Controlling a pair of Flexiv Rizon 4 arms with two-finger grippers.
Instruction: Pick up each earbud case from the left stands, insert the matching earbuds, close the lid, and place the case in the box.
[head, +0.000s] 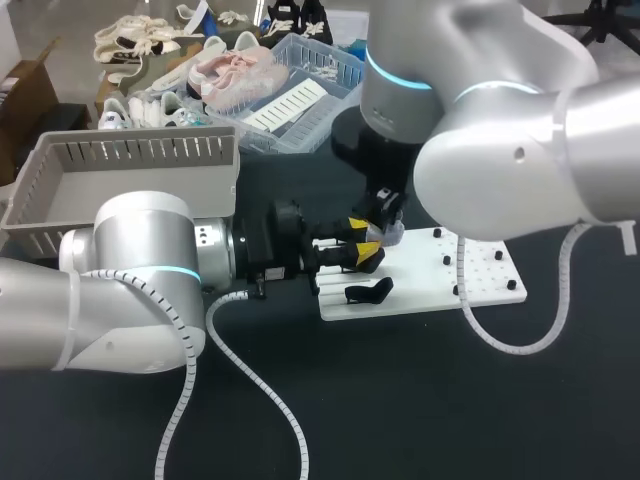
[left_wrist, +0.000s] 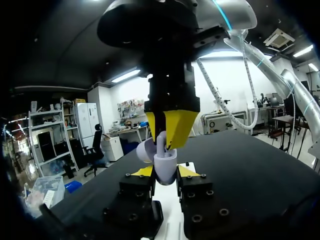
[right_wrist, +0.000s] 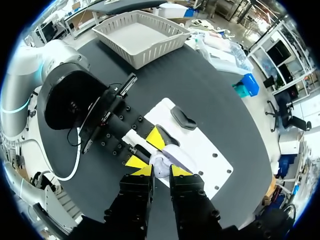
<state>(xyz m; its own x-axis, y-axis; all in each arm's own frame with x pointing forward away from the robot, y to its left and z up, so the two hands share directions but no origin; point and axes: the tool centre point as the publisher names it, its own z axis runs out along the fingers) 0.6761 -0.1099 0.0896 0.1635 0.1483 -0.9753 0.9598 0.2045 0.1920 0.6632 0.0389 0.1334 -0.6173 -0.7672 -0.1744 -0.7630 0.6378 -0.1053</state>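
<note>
A pale lavender earbud case (left_wrist: 165, 167) with its lid (left_wrist: 145, 150) swung open sits between the yellow tips of my left gripper (left_wrist: 165, 171), which is shut on it. My right gripper (left_wrist: 170, 131) comes straight down onto the case, shut on a white earbud (left_wrist: 161, 142) whose lower end is in the case. In the right wrist view the case (right_wrist: 161, 164) shows just ahead of my right gripper (right_wrist: 161, 171). In the head view both grippers, left (head: 360, 258) and right (head: 372, 232), meet over the left end of the white stand board (head: 480, 275).
A black stand (head: 368, 291) lies on the board near the grippers, with small black pegs further right. A grey slotted box (head: 60, 195) stands at the far left behind my left arm. A blue crate (head: 300, 60) of shoes sits at the back.
</note>
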